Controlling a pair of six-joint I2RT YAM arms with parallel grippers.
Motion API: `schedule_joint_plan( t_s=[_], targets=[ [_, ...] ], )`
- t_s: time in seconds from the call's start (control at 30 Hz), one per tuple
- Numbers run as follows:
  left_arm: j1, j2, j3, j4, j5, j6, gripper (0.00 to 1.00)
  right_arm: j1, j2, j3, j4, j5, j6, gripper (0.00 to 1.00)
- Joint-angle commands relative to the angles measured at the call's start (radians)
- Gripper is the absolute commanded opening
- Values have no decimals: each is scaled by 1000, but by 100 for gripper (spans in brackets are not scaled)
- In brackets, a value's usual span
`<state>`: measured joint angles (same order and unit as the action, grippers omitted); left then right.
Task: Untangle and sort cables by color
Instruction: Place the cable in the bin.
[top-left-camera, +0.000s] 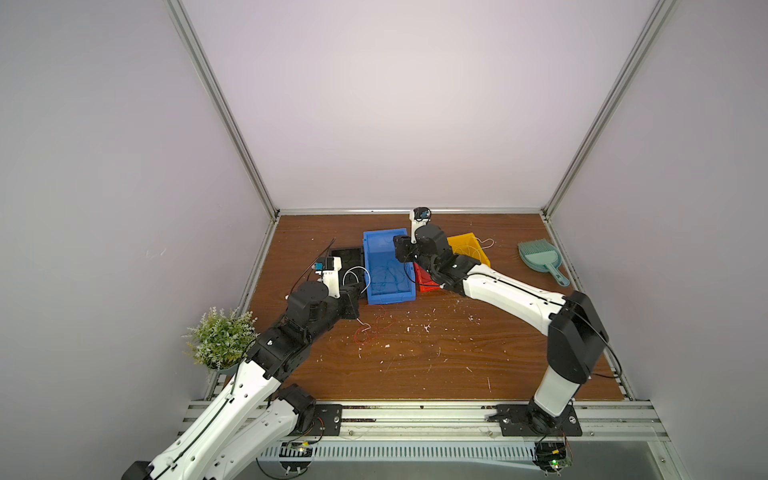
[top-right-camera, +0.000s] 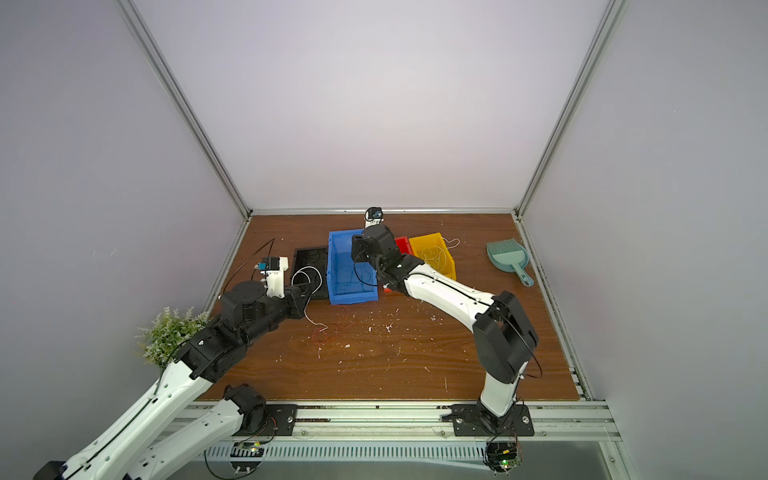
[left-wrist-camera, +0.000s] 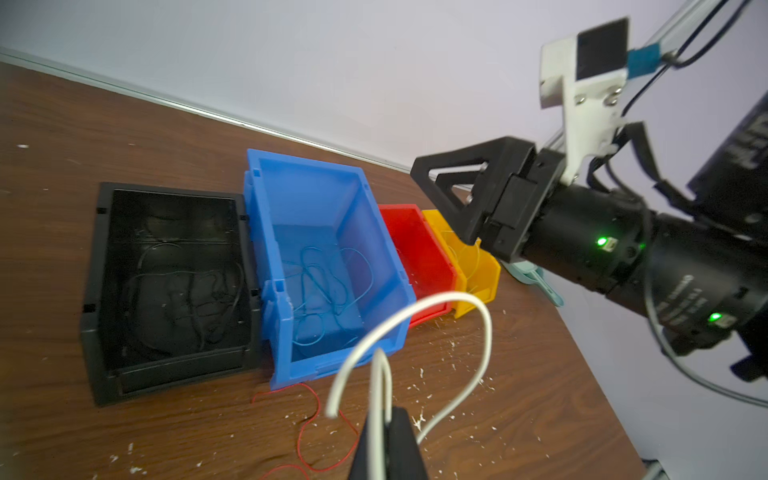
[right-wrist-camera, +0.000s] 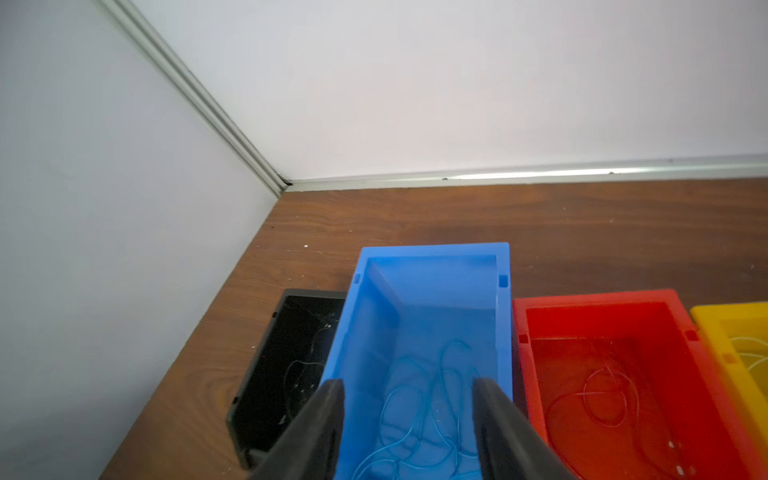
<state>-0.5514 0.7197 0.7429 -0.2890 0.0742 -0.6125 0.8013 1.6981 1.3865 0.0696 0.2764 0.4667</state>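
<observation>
My left gripper (left-wrist-camera: 388, 419) is shut on a white cable (left-wrist-camera: 457, 297), which loops up from its fingers in front of the blue bin (left-wrist-camera: 286, 316). In both top views this gripper (top-left-camera: 352, 300) (top-right-camera: 301, 300) sits left of the blue bin. A red cable (top-left-camera: 368, 332) lies loose on the table just beyond it. My right gripper (right-wrist-camera: 408, 386) stands open over the blue bin (right-wrist-camera: 434, 248), nothing between its fingers, with blue cables (right-wrist-camera: 415, 399) lying below. Black cables (left-wrist-camera: 183, 291) lie in the black bin (left-wrist-camera: 89, 270). Thin cables (right-wrist-camera: 602, 390) rest in the red bin (right-wrist-camera: 598, 297), and white ones (top-right-camera: 432, 253) in the yellow bin (top-right-camera: 424, 237).
A teal dustpan with brush (top-left-camera: 540, 257) lies at the far right. A small potted plant (top-left-camera: 220, 336) stands at the table's left edge beside my left arm. White scraps (top-left-camera: 426, 328) are scattered over the wooden table. A white cable end (top-left-camera: 486, 243) hangs over the yellow bin's rim.
</observation>
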Motion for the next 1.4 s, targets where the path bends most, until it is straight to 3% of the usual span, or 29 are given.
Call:
schedule_joint_plan(
  t_s=[0.0,0.33,0.43,0.5,0.73,1.1,1.23,1.33,1.37],
  targets=[
    [10,12,-24,99,149,28,1,-14,-132,-71,-7,-143,-111,57],
    [10,79,-4,260,433,-26,1,-27,-465,-340,-38,-784,-298,59],
    [10,83,9,304,472,-55,1,-25,-561,-458,20,-974,-315,69],
    [9,87,8,339,491,-75,1,-15,-609,-519,72,-1027,-297,72],
    [10,116,-32,500,560,-186,1,70,-626,-693,438,-977,-162,81],
    [10,144,-97,663,594,-312,1,183,-457,-657,691,-825,-59,76],
    [11,156,-113,702,602,-340,1,196,-447,-633,668,-778,-48,63],
    [10,167,-122,726,619,-358,1,196,-465,-646,644,-706,-58,38],
    [10,170,-128,742,630,-364,0,196,-476,-653,642,-679,-59,34]
  ],
)
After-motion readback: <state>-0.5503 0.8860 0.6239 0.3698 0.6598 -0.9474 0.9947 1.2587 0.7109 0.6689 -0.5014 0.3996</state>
